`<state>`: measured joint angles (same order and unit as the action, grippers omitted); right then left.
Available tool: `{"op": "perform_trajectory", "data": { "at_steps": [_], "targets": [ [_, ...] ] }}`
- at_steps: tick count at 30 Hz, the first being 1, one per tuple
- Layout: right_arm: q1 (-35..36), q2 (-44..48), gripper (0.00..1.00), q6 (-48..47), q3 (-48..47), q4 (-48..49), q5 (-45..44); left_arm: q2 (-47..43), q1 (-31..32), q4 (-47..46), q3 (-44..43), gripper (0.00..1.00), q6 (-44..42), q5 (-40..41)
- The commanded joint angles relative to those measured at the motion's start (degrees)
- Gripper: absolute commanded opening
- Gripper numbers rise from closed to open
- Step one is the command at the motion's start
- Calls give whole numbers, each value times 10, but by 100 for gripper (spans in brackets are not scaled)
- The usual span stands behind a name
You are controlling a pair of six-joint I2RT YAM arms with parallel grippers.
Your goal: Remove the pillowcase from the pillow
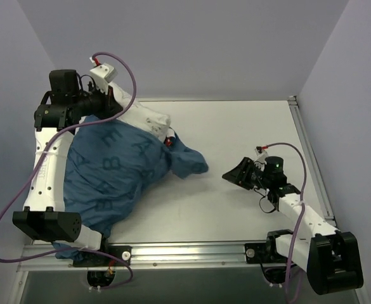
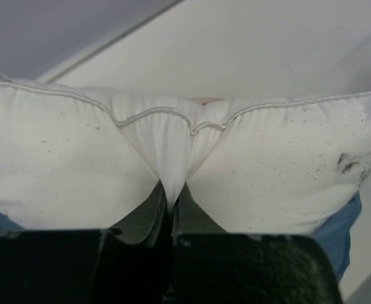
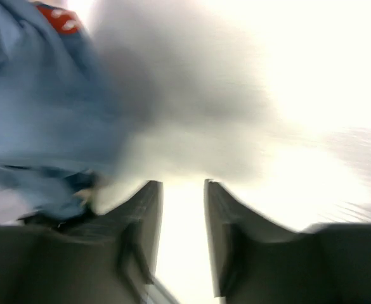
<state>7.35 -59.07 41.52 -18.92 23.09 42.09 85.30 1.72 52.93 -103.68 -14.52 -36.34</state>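
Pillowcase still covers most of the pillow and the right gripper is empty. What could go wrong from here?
1. The left gripper pinches only a thin fold at the edge of the pillow; a hard pull could slip it free.
2. The right gripper stands open, apart from the pillowcase; a regrasp on the bunched flap might catch little.
3. Fabric drapes over the near rail and might snag.

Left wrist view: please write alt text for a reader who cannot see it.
The left gripper is shut on a pinched fold of the white pillow, below its piped seam. Blue pillowcase shows at both lower corners; the pale table lies beyond.
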Motion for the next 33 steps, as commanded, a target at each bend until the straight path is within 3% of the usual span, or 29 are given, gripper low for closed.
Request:
{"op": "perform_trajectory", "data": {
  "at_steps": [1,2,5,8,13,14,16,23,27,33],
  "targets": [
    [13,15,47,-99,-91,-218,-164,-26,34,-100,-50,2,-5,127],
    [27,29,62,-135,-122,-278,-204,-22,51,-96,-56,2,-2,130],
    [33,48,74,-207,-243,-348,-248,-6,120,-86,-52,2,2,161],
    [35,37,77,-246,-367,-380,-252,14,178,-78,-49,2,2,192],
    [65,-23,82,-249,-481,-314,-153,37,223,-74,-54,2,11,188],
    [71,-44,99,-244,-488,-269,-136,39,228,-73,-57,2,13,176],
    [101,-80,100,-234,-506,-215,-111,43,235,-68,-66,2,14,160],
    [228,-200,100,-215,-592,-162,-122,52,259,-49,-89,2,-1,156],
    [252,-244,100,-157,-578,-59,-113,53,261,-50,-85,2,-1,153],
    [307,-299,100,-148,-591,-35,-115,47,261,-49,-79,2,-8,153]
  ]
}}
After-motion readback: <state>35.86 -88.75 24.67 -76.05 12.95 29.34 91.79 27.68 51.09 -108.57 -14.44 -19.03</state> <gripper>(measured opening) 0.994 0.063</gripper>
